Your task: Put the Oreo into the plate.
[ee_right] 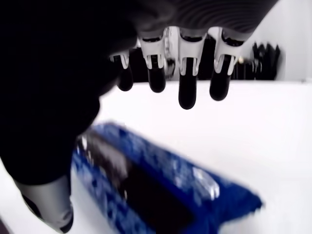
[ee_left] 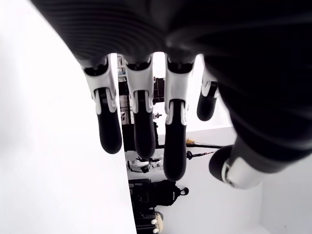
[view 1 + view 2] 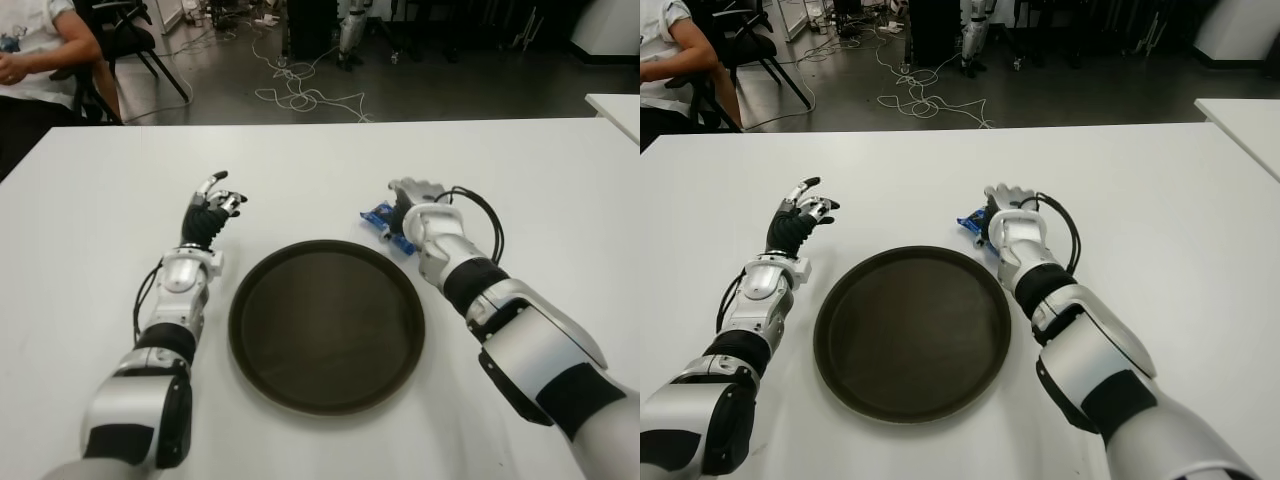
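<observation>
Beyond my white table (image 3: 320, 160) lies a dark floor (image 3: 450, 90) strewn with white cables (image 3: 300, 95); a seated person (image 3: 35, 60) and a black chair (image 3: 130, 35) are on my far left.

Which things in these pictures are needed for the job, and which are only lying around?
For the job:
- Oreo pack, blue, on the white table beyond the plate's far right edge
- plate, dark, round, nothing in it
- right robot hand, open over the pack, not gripping it

Not for the job:
- left robot hand, open, left of the plate
- cables on the floor
- seated person, far left
</observation>
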Tool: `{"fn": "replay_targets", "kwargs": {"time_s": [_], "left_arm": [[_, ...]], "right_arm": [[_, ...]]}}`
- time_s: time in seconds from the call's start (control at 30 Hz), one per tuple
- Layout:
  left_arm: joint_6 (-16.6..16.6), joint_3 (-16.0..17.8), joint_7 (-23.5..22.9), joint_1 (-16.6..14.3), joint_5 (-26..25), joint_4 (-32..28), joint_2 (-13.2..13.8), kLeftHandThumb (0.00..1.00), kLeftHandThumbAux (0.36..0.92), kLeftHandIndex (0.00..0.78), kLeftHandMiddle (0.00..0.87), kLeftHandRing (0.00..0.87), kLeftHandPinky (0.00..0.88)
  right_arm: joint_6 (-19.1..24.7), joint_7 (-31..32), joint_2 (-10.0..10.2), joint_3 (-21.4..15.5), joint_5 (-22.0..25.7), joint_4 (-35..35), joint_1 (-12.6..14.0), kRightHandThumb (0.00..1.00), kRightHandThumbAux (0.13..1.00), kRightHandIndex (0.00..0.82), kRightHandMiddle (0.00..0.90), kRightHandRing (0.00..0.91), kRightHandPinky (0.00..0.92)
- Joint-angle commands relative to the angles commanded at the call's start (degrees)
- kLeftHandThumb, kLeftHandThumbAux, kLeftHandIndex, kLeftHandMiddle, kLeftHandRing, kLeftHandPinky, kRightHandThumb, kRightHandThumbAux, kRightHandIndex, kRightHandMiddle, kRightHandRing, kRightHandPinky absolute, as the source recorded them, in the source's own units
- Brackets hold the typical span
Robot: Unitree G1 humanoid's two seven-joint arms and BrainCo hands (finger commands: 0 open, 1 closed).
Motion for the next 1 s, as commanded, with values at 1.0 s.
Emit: {"fn": "replay_targets", "kwargs": {"time_s": [1.0], "left_arm": [[-0.6,0.4,-0.6,0.6,-0.5,-0.9,-0.1,0.936,0.631,0.164,0.463,0.277,0.322]], "right_arm": [[-3.0,2.5,0.8,-1.6,1.7,5.8,-0.4,0.0,0.811,0.09,0.126,0.129,0.074]]}}
